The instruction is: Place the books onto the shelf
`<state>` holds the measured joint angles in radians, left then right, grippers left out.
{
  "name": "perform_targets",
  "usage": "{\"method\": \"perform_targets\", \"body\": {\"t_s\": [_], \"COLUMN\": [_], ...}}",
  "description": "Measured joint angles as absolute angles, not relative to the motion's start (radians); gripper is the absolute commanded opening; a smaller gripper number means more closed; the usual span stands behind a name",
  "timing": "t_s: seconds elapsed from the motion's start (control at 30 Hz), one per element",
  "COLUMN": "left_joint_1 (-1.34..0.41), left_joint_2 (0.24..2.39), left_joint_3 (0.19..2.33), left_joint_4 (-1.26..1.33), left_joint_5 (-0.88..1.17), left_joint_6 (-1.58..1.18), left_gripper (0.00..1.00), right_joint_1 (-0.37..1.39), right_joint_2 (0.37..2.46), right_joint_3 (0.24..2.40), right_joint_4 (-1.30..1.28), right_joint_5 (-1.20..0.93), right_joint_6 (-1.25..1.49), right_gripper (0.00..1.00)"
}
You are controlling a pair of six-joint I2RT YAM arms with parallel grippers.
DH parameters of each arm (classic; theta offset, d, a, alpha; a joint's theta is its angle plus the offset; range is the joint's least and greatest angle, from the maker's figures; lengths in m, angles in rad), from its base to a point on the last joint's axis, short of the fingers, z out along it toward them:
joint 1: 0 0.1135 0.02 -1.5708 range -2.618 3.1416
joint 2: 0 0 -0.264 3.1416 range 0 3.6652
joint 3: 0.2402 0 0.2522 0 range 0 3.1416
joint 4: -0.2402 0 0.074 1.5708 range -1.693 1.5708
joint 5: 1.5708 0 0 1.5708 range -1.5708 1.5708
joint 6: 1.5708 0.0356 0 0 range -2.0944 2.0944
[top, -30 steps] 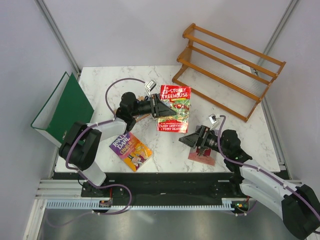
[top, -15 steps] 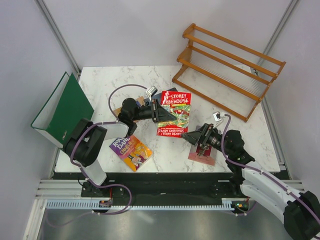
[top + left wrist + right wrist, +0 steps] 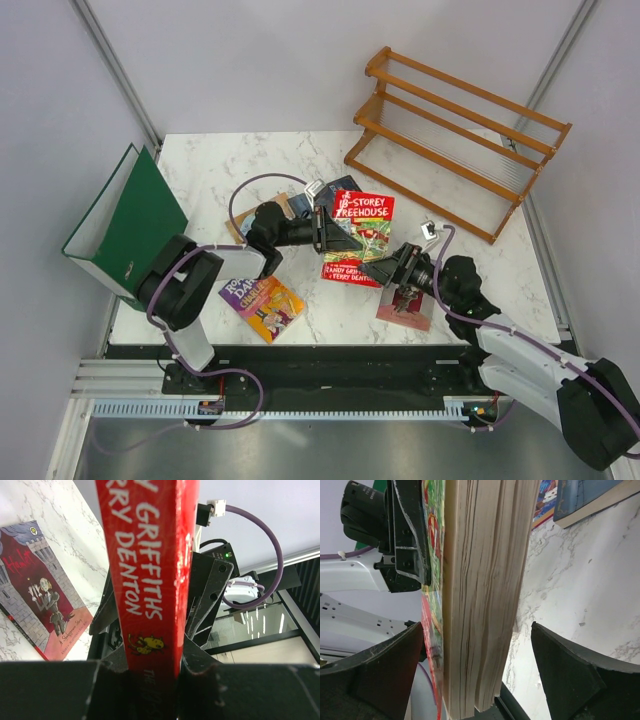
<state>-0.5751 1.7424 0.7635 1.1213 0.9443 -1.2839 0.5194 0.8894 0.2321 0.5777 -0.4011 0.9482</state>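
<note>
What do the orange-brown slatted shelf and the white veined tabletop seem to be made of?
Orange-brown slatted shelf: probably varnished wood, warm colour, slight sheen. White veined tabletop: smooth marble look, grey veins; stone or laminate, I cannot tell.

The white-and-black left arm [image 3: 215, 262] reaches rightward. The left gripper [image 3: 345, 238] is clamped on the spine edge of the red cartoon-cover paperback [image 3: 365, 215]. At the paperback's opposite page edge, the right gripper [image 3: 373, 268] straddles it with jaws wide, no contact visible.

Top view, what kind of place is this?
Probably a robot lab cell: plain white walls box in a marble-look table, and a left arm and right arm are bolted by a metal rail at its near edge.
</note>
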Motion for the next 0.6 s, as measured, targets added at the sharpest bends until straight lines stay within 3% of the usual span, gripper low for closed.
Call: {"method": "perform_targets", "body": {"t_s": [0.33, 0.43, 0.47, 0.53, 0.57, 0.6], "left_joint_1": [-0.579, -0.579, -0.579, -0.579, -0.578, -0.578], "left_joint_2": [1.745, 1.764, 1.773, 1.787, 1.792, 1.798], "left_joint_3": [0.826, 0.859, 0.868, 0.873, 0.873, 0.873], "left_joint_4": [1.04, 1.027, 1.027, 1.028, 1.028, 1.028], "left_joint_5": [0.924, 0.918, 0.918, 0.918, 0.918, 0.918], "left_joint_6": [-1.264, -1.258, -1.259, -1.259, -1.259, -1.259], "left_gripper": [0.02, 0.02, 0.02, 0.02, 0.02, 0.02], "right_joint_1": [0.519, 0.519, 0.519, 0.519, 0.518, 0.519], "right_joint_2": [0.855, 0.797, 0.779, 0.761, 0.759, 0.761], "right_joint_3": [0.237, 0.239, 0.241, 0.25, 0.255, 0.263], "right_joint_4": [0.545, 0.491, 0.473, 0.43, 0.408, 0.382], "right_joint_5": [-0.443, -0.435, -0.426, -0.408, -0.398, -0.389], "right_joint_6": [1.04, 1.04, 1.037, 1.027, 1.022, 1.019], "right_gripper": [0.89, 0.67, 0.65, 0.49, 0.33, 0.27]}}
